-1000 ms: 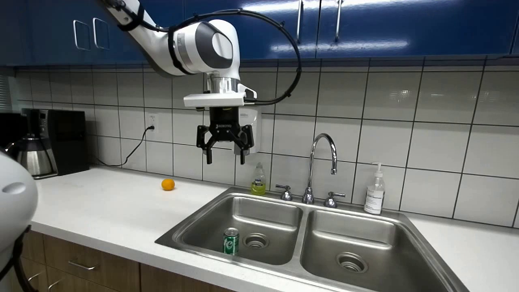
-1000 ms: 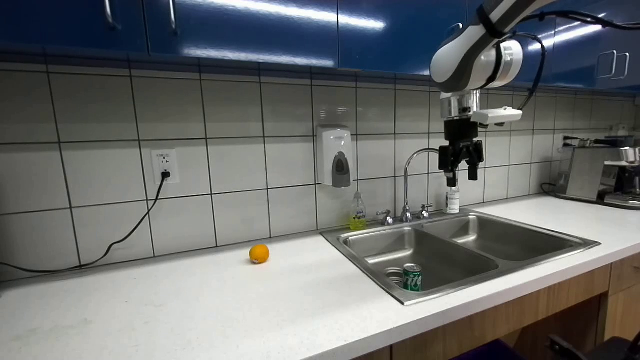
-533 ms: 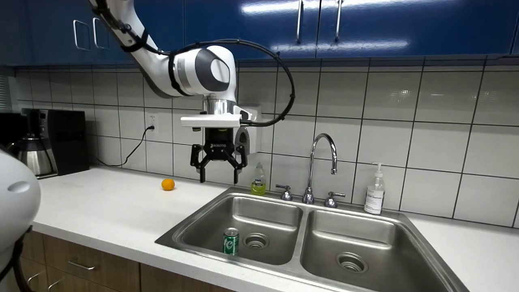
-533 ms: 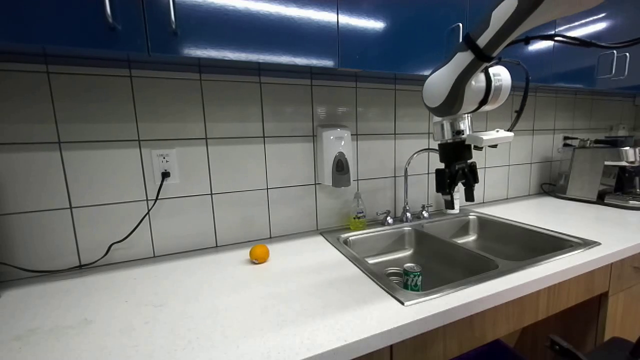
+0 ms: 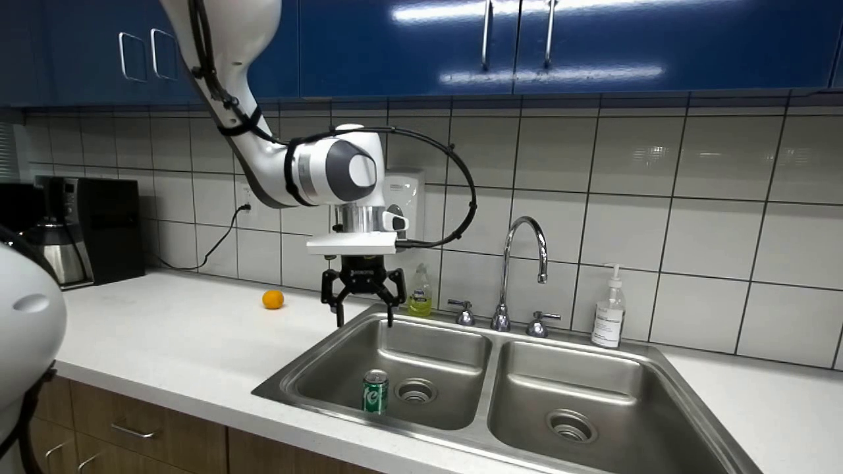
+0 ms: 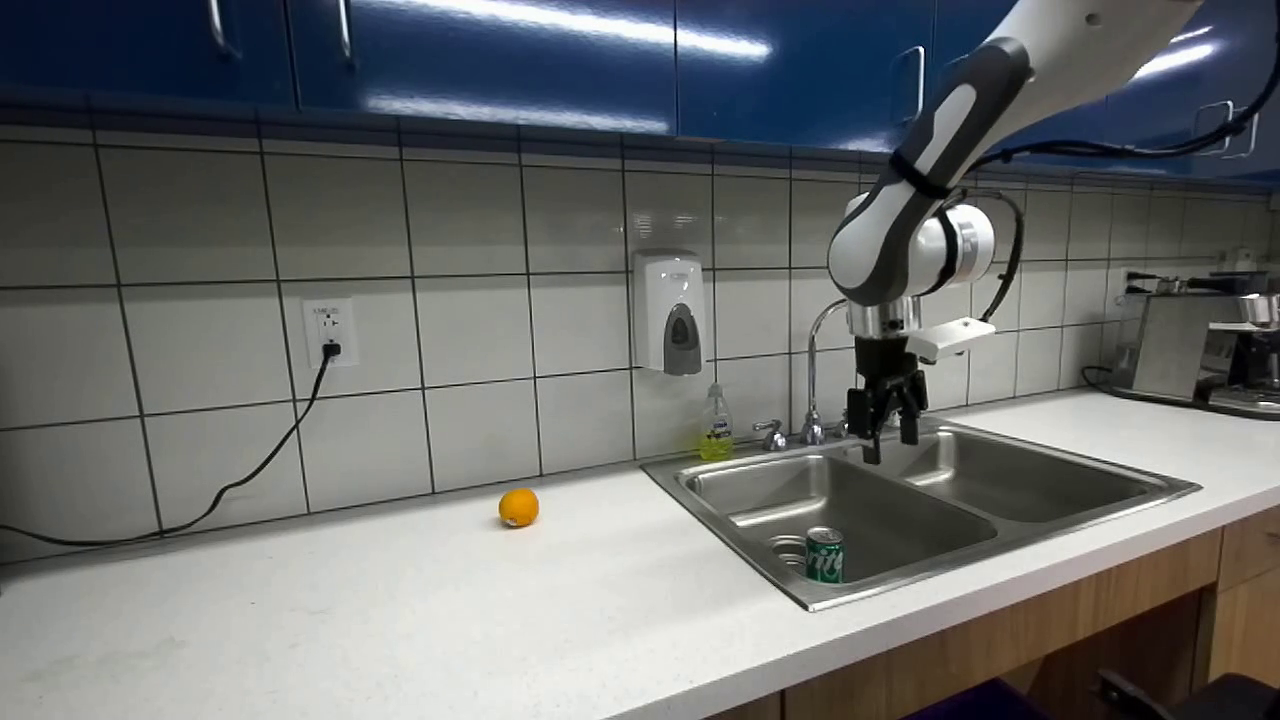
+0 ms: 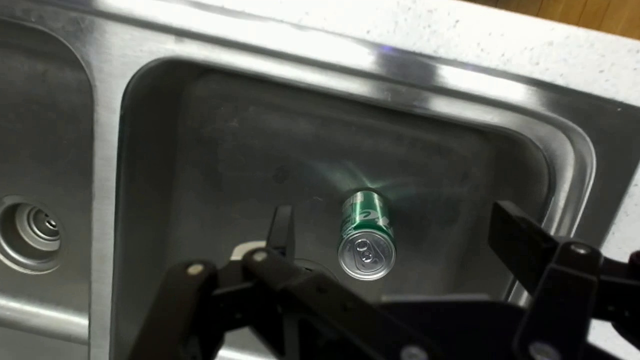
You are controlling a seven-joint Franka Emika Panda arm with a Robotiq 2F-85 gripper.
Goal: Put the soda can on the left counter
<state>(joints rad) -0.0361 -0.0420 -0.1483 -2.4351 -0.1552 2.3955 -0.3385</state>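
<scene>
The green soda can (image 5: 375,393) with a silvery top stands upright in a basin of the steel double sink, beside the drain. It also shows in an exterior view (image 6: 824,556) and in the wrist view (image 7: 367,230). My gripper (image 5: 365,322) is open and empty, pointing down above the sink, apart from the can; it also shows in an exterior view (image 6: 890,450). In the wrist view the can appears between the two spread fingers (image 7: 392,220), nearer the left one. The left counter (image 5: 171,329) is the broad white surface beside the sink, also in an exterior view (image 6: 400,620).
The steel sink (image 5: 490,388) has a raised rim and a divider. A tall faucet (image 5: 541,253), a yellow-green soap bottle (image 5: 420,296) and a pump bottle (image 5: 607,319) stand behind it. An orange (image 5: 273,299) lies on the counter. A coffee maker (image 5: 108,224) stands farther back.
My gripper has moved down a good way toward the sink, staying open. The soda can and the other objects have not moved.
</scene>
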